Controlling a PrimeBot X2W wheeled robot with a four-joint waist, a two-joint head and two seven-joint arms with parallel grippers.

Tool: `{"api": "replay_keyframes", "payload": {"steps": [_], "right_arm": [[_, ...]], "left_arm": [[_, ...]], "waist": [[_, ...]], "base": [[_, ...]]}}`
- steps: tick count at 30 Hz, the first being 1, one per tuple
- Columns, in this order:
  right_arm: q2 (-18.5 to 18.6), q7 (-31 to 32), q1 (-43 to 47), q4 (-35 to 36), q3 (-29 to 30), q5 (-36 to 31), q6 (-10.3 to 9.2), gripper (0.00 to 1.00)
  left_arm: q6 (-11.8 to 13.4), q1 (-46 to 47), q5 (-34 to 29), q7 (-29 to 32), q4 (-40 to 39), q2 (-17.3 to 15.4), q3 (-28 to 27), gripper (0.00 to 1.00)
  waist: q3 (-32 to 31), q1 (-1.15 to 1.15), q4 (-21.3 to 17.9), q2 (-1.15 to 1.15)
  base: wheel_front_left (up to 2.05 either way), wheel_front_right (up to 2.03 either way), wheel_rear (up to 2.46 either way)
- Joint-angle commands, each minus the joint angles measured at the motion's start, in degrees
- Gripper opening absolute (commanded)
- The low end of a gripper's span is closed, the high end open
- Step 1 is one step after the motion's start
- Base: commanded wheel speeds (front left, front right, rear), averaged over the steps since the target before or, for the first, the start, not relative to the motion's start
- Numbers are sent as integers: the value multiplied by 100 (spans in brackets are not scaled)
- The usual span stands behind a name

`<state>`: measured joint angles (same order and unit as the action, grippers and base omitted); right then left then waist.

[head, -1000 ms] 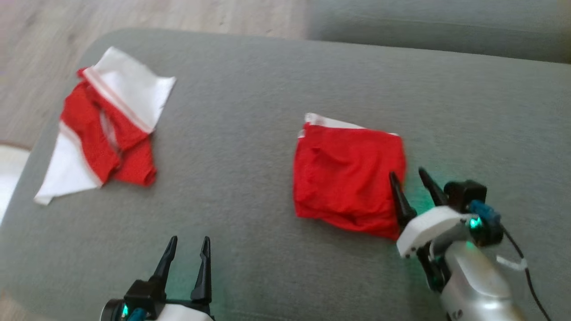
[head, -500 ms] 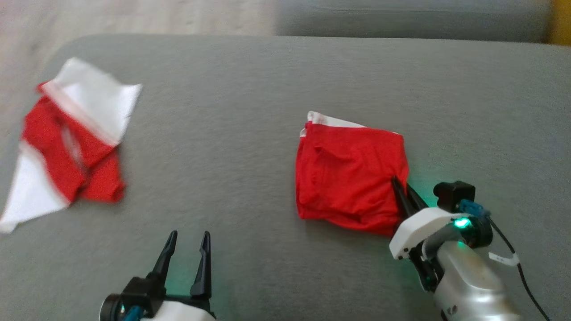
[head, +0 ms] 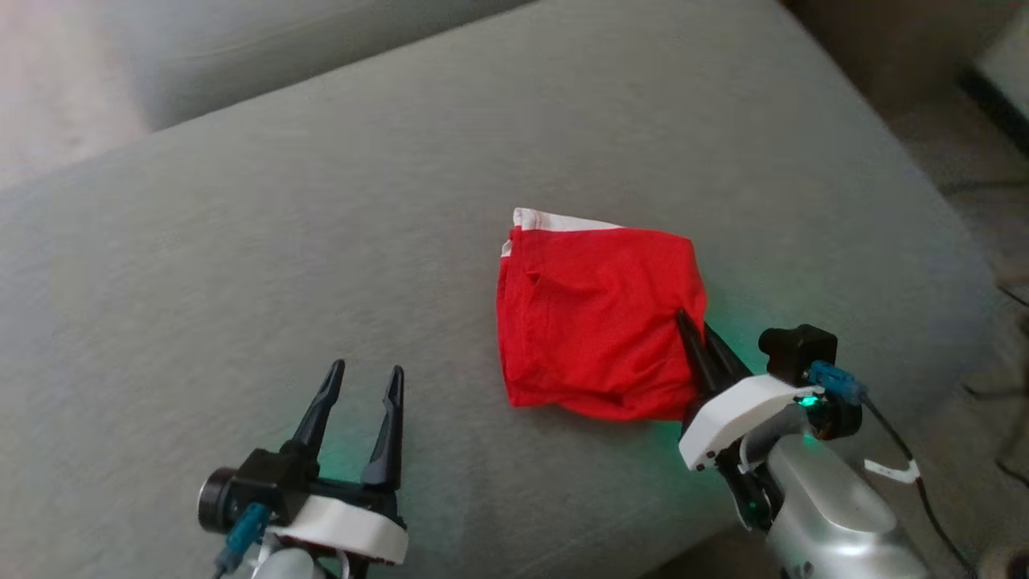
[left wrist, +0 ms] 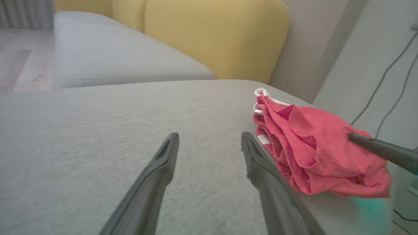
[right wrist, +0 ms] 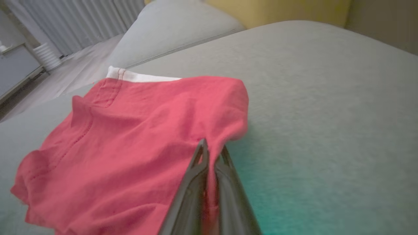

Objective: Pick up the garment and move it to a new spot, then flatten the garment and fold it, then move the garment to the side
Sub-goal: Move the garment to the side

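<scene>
Probably the last step: garment (head: 595, 322) lies folded, centre-right of head view, on the cushion (head: 281, 241). Right gripper (head: 695, 323) pinches its right edge, clamped tight on cloth. Left gripper (head: 366, 370) spread, empty, lower left. Next: slide it sideways without undoing the fold.

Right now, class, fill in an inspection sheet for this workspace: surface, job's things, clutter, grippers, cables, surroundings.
Surface: grey cushion, smooth.
Job's things: red garment, folded, white band at its far edge.
Clutter: nothing seen.
Grippers: left gripper open, apart from the garment; right gripper shut on the garment's right edge.
Cables: dark cable at the right wrist; wall cables beyond the cushion.
Surroundings: yellow backrest, wood floor, curtain.
</scene>
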<state>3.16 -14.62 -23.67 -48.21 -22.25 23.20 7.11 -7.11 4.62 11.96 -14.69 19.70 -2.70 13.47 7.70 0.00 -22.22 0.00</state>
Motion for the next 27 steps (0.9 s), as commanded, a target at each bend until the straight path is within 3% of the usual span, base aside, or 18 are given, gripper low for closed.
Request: {"api": "replay_keyframes", "payload": {"steps": [1,6,13,18,27], "right_arm": [[-28,-38,-83,189,-120,12,37,0],[-28,-38,-240,236,-59,-64,37,0],[54,-38,-1159,-160,376,-752,37,0],[497,-38,-1938,-679,850,-1252,37,0],[1396,-38,-2854,-1581,2247,-2156,37,0]], "left_arm": [[-8,198,-33,-31,-142,-18,-118,100],[-30,249,-99,-31,-97,-18,-39,100],[-36,369,-110,-31,-16,-189,218,100],[-36,478,-52,-31,-13,-321,269,100],[-37,760,-91,-31,-225,-587,423,100]], "waist": [[219,0,-637,0],[370,0,-742,0],[728,0,-476,0],[975,0,-122,0],[1387,0,423,0]], "base": [[0,0,0],[0,0,0],[0,0,0],[0,0,0],[0,0,0]]}}
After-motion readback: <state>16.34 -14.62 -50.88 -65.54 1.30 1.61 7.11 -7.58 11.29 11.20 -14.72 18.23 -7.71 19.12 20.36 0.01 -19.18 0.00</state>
